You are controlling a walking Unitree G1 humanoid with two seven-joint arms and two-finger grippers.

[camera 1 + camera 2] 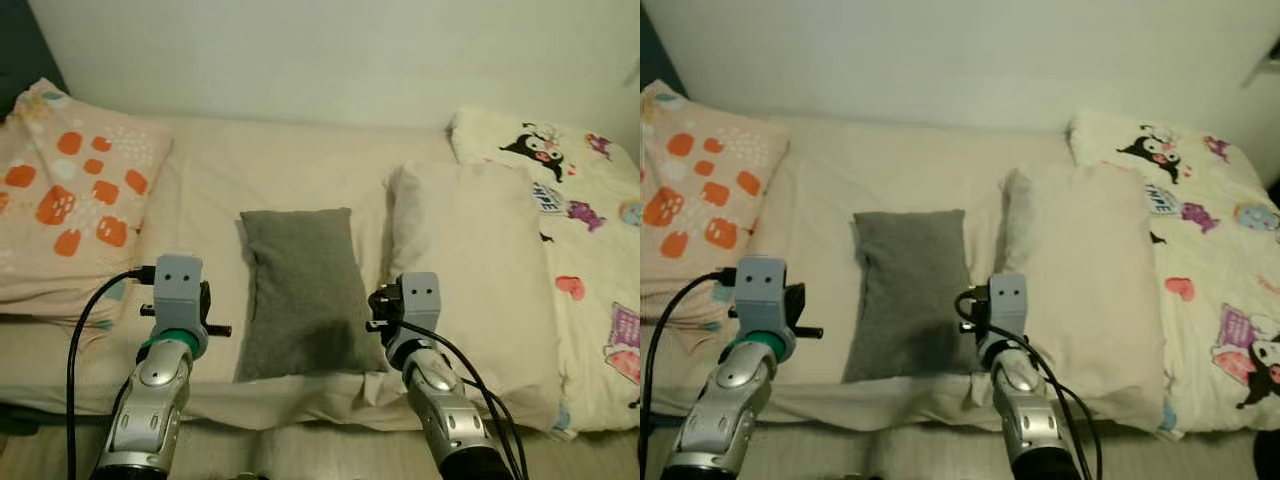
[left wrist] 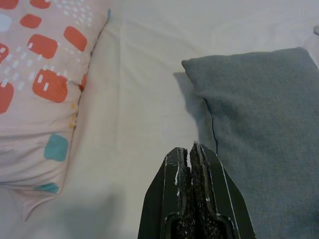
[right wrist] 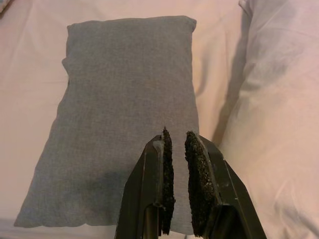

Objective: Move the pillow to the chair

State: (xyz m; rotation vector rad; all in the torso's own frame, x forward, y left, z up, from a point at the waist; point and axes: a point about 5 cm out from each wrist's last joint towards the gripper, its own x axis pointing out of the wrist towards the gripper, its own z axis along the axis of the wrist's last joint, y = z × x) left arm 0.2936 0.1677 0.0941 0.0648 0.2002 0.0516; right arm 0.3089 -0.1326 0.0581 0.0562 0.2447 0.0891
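The small pillow [image 1: 300, 290] is plain dark grey. At nine o'clock lies a pink pillow [image 1: 75, 190] with orange and teal blotches; at three, a cream pillow [image 1: 480, 270], then a white blanket [image 1: 590, 220] printed with cartoon characters.

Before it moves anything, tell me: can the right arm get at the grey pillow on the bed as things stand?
Probably yes: the right gripper hovers slightly open over the grey pillow's near right edge, with nothing between them.

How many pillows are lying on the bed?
3: an orange-patterned pillow at the left, a grey pillow in the middle, and a cream pillow beside it on the right.
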